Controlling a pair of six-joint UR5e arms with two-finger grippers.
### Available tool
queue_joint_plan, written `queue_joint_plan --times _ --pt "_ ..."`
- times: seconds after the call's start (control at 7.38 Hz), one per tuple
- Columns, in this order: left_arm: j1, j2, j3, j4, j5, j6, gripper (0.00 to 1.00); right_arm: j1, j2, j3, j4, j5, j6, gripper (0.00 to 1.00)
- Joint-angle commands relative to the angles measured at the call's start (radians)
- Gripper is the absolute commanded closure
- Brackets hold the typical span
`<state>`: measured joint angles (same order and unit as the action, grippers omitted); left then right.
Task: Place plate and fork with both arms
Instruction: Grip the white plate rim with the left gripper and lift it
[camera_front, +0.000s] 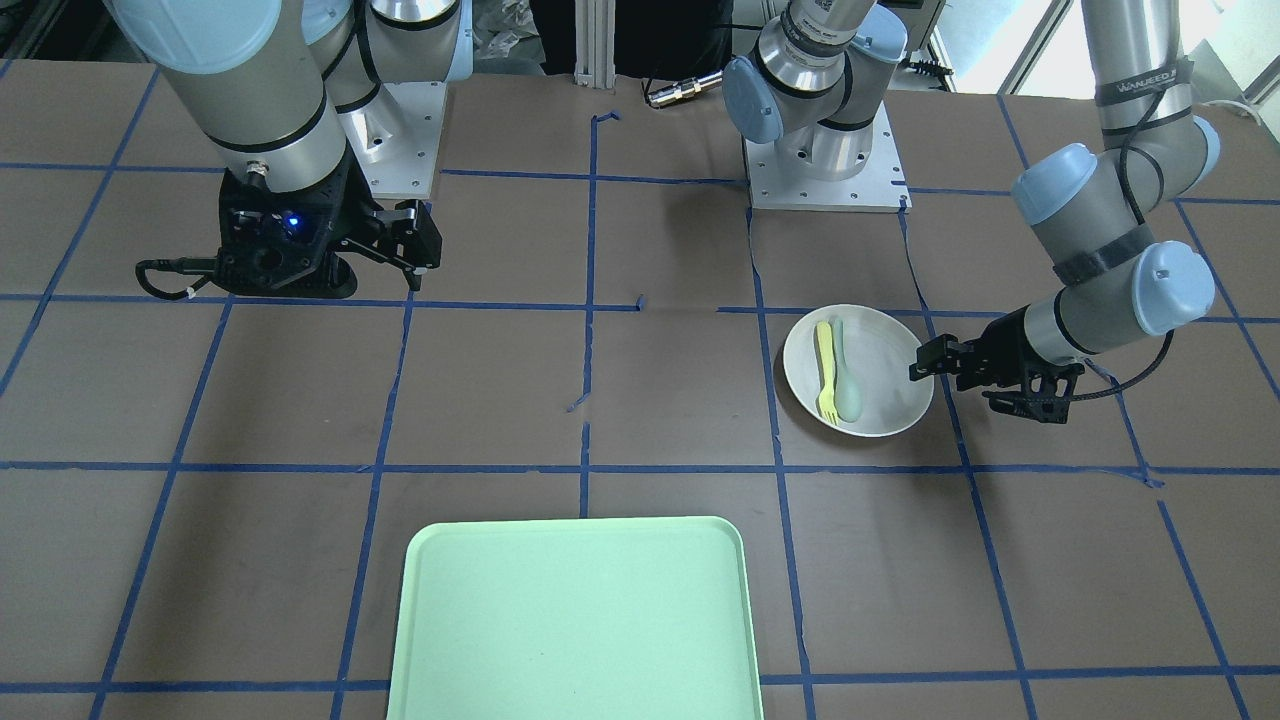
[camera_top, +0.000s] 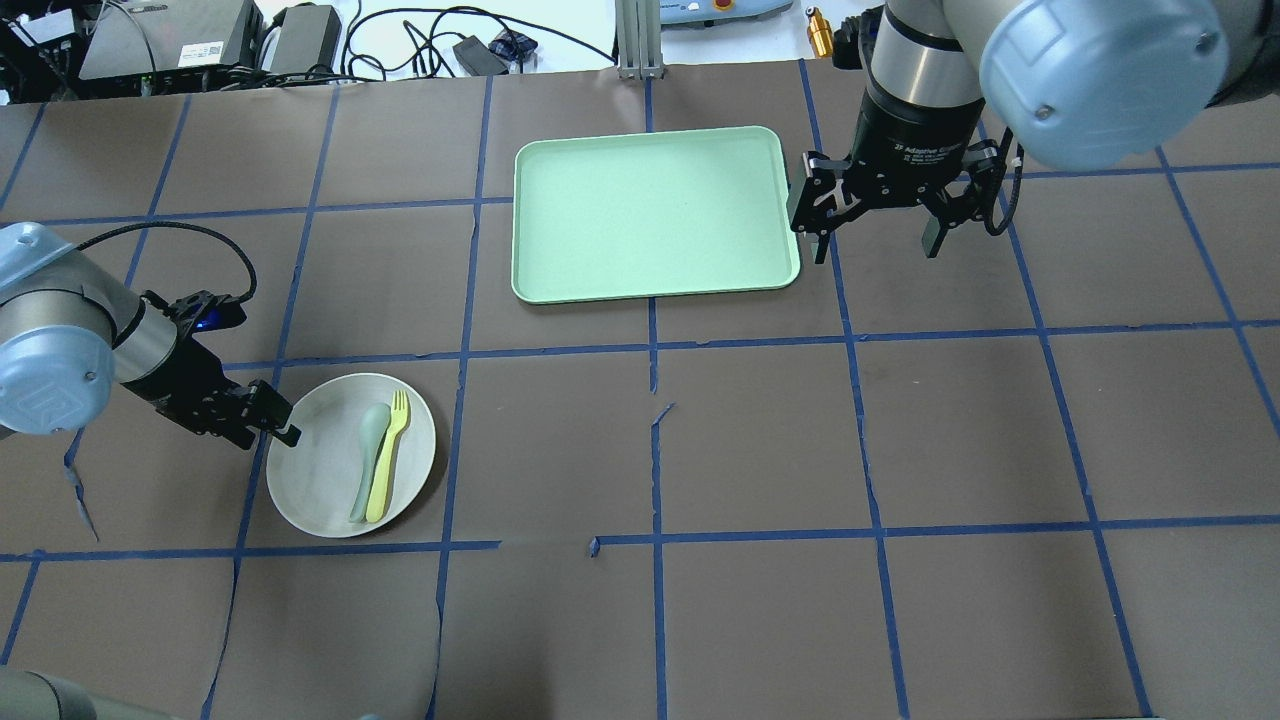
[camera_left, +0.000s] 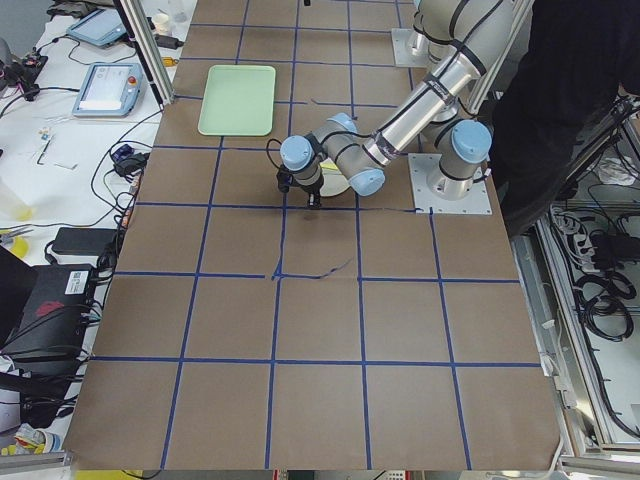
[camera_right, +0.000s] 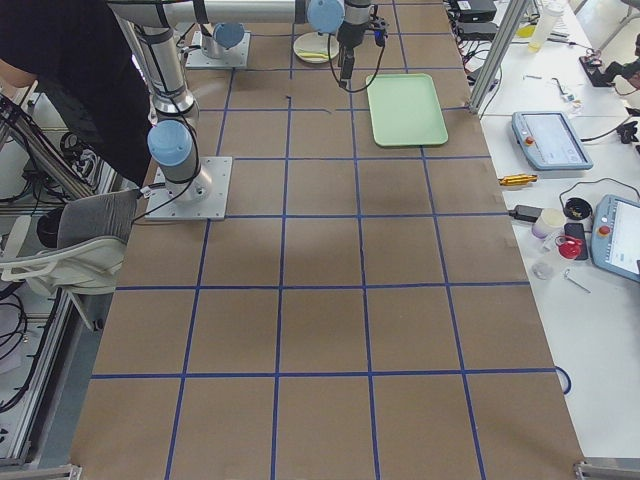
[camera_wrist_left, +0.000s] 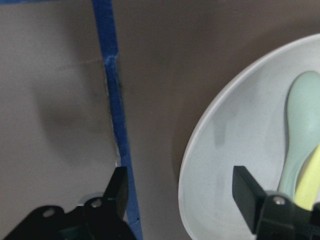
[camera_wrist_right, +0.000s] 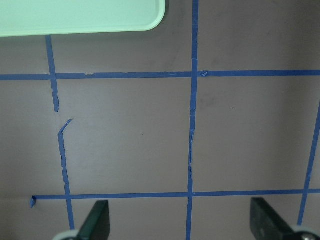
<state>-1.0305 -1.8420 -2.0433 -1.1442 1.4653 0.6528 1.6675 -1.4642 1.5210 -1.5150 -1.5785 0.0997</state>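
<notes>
Left gripper (camera_top: 280, 425): low over the middle of the brown table (camera_top: 1000, 440), jaws parted and holding nothing. In the wrist view one finger (camera_wrist_left: 117, 187) hangs over the blue tape outside the plate and the other finger (camera_wrist_left: 245, 192) over the plate's inside, so the rim runs between them. Whether either finger touches the rim cannot be told from these angles.
Plate (camera_top: 320, 490): flat on the table just beside that gripper, inside one taped square and well apart from the tray.
Spoon (camera_top: 368, 455): pale grey-green, lying on the plate, bowl pointing to the far side of the table.
Fork (camera_top: 388, 460): yellow-green, on the plate right alongside the spoon, on the side away from the left gripper, tines toward the far side.
Right gripper (camera_top: 875, 250): farther out on the robot's right, pointing down above bare table, fingers spread wide and gripping nothing, well short of the tray.
Tray (camera_top: 650, 200): mint green, rectangular, flat on the far middle of the table.
</notes>
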Motion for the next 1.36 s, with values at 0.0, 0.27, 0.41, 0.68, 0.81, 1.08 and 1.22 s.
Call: queue_joint_plan --times 0.0,0.27,0.41,0.68,0.81,1.08,1.22 --pt "-0.017 -0.009 0.003 -0.017 0.006 0.024 1.00 0.000 -0.001 0.001 0.003 -0.001 0.002 0.00" --pt "-0.025 0.001 0.014 -0.016 0.017 0.022 1.00 -0.002 0.001 -0.001 0.003 -0.011 0.000 0.00" --pt "-0.025 0.006 0.032 -0.019 0.015 0.019 1.00 -0.002 -0.001 -0.001 0.004 -0.015 0.002 0.00" --pt "-0.028 0.020 0.116 -0.105 -0.021 0.010 1.00 -0.003 -0.001 -0.005 0.007 -0.018 0.002 0.00" --pt "-0.028 0.009 0.218 -0.229 -0.079 -0.033 1.00 -0.003 -0.005 -0.013 0.007 -0.017 0.002 0.00" --pt "-0.115 -0.023 0.394 -0.322 -0.153 -0.170 1.00 -0.003 -0.001 -0.013 0.007 -0.020 0.000 0.00" --pt "-0.214 -0.043 0.458 -0.284 -0.183 -0.274 1.00 -0.005 -0.001 -0.012 0.003 -0.015 -0.005 0.00"
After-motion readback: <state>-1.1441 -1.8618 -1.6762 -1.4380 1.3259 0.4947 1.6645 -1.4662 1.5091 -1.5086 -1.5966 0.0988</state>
